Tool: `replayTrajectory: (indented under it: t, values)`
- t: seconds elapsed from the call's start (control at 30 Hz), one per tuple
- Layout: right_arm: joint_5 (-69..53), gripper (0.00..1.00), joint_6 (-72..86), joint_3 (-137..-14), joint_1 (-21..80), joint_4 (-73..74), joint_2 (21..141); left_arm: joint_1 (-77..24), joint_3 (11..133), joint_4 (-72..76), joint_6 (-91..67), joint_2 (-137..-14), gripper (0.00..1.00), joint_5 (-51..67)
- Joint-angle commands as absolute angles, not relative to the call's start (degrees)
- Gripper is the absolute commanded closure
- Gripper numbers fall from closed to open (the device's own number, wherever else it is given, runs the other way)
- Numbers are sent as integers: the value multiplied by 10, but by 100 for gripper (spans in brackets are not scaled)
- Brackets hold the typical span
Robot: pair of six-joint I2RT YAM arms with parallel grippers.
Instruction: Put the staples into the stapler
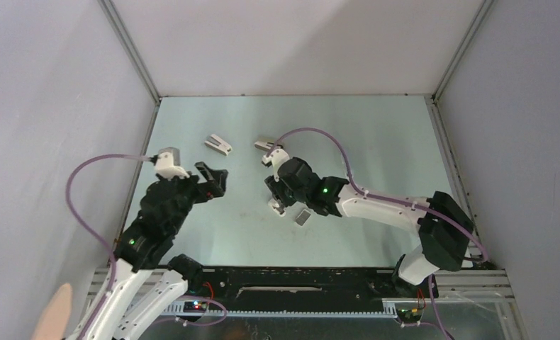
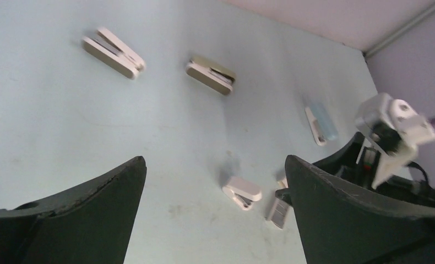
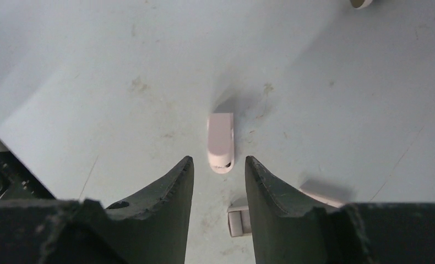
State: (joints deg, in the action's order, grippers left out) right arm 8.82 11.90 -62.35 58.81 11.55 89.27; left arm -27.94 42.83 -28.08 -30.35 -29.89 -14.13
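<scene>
The stapler [image 2: 321, 123], slim and pale bluish-white, lies on the table beyond my right arm; I cannot make it out in the top view. The staples box [image 1: 303, 217], white with a grey tray, lies beside my right gripper [image 1: 276, 195] and also shows in the left wrist view [image 2: 278, 212]. My right gripper [image 3: 219, 159] is open and empty, and the near end of a small white stub [image 3: 221, 142] sits between its tips. Two small white pieces lie low by its right finger; I cannot tell what they are. My left gripper [image 1: 217, 178] is wide open and empty above the table [image 2: 215, 159].
Two wedge-shaped staplers [image 1: 218, 144] [image 1: 266, 144] lie at the far middle of the table, also seen in the left wrist view [image 2: 114, 52] [image 2: 211, 75]. The white stub [image 1: 276, 207] lies in front of the right gripper. A person's hand [image 1: 54, 312] shows at the bottom left.
</scene>
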Motion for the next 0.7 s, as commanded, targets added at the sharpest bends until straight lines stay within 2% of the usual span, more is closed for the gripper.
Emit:
replayTrajectory:
  t: [0.0,0.3,0.67]
  values:
    - [75,59,106,-676,571,161,943,-277,484,-384,-212,-254,0,-239]
    - [57,59,108,-722,562,199,1015,-277,472,-370,-117,-190,0,-312]
    - [36,65,115,-723,559,254,1049,-256,431,-345,-103,-177,0,-297]
